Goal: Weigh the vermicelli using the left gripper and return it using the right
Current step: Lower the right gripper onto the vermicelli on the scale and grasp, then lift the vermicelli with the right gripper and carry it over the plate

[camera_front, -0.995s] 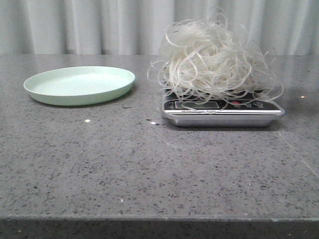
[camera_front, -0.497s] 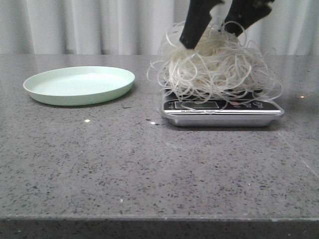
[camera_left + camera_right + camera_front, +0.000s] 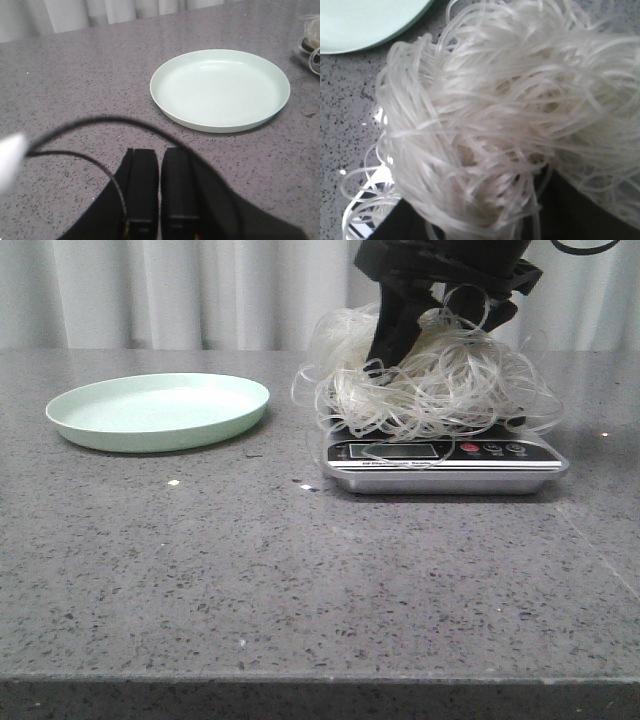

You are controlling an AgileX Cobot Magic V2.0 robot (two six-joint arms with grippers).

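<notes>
The vermicelli [image 3: 430, 380] sits piled on the scale [image 3: 445, 465] toward the bench's [image 3: 300, 570] far right, strands spilling over the scale's edges. The right gripper [image 3: 440, 335] is pushed down into the top of the pile with its fingers apart and strands between them, though whether they grip yet I cannot tell. The left gripper [image 3: 159, 175] is clenched on nothing, above the bench near the plate [image 3: 160, 410], which lies at the far left.
</notes>
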